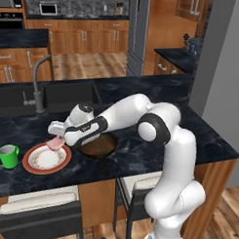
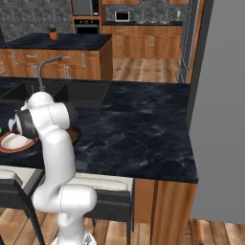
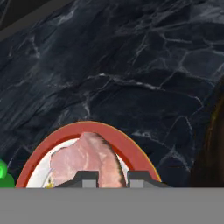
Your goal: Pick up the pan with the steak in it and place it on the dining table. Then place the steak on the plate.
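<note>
My hand (image 3: 111, 176) is closed on the steak (image 3: 87, 158), holding it just over the far right edge of the plate (image 1: 47, 158), with the pan (image 1: 98, 145) beside it on the desk (image 1: 154, 157).

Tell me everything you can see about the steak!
The steak is a flat pink slab of raw-looking meat with a darker streak along one side. The jaws grip it at its lower end, one on each side. It hangs over the red-rimmed plate, near the rim next to the pan. Whether it touches the plate is unclear.
</note>
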You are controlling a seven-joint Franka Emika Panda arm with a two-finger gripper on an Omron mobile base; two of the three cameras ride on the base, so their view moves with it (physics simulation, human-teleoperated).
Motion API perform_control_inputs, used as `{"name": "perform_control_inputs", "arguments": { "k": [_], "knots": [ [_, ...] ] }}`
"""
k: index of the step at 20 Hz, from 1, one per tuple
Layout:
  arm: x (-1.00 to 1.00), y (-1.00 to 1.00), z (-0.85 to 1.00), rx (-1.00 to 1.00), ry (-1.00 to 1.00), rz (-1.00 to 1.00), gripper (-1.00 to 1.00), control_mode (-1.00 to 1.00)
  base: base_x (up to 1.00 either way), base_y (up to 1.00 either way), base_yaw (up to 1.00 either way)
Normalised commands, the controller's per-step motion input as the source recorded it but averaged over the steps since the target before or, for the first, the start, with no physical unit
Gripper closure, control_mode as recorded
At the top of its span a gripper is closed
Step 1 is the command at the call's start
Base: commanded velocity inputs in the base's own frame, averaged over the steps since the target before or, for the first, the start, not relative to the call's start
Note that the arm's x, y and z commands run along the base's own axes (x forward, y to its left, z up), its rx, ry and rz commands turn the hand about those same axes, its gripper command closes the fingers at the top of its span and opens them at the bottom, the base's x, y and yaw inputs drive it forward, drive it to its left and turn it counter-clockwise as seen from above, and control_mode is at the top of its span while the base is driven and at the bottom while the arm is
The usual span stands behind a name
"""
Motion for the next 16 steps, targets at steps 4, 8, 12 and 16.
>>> {"name": "perform_control_inputs", "arguments": {
  "k": [4, 8, 12, 16],
  "knots": [
    [-0.15, 0.72, 0.00, 0.00, -0.01, 0.02, 1.00, -1.00, 0.00, 0.00, 0.00],
    [-0.02, 0.16, 0.00, 0.00, 0.00, 0.01, 1.00, -1.00, 0.00, 0.00, 0.00],
    [-0.17, 0.03, -0.17, 0.00, 0.00, 0.00, 1.00, -1.00, 0.00, 0.00, 0.00],
    [-0.25, 0.01, -0.20, 0.00, 0.00, 0.00, 1.00, -1.00, 0.00, 0.00, 0.00]
  ]
}}
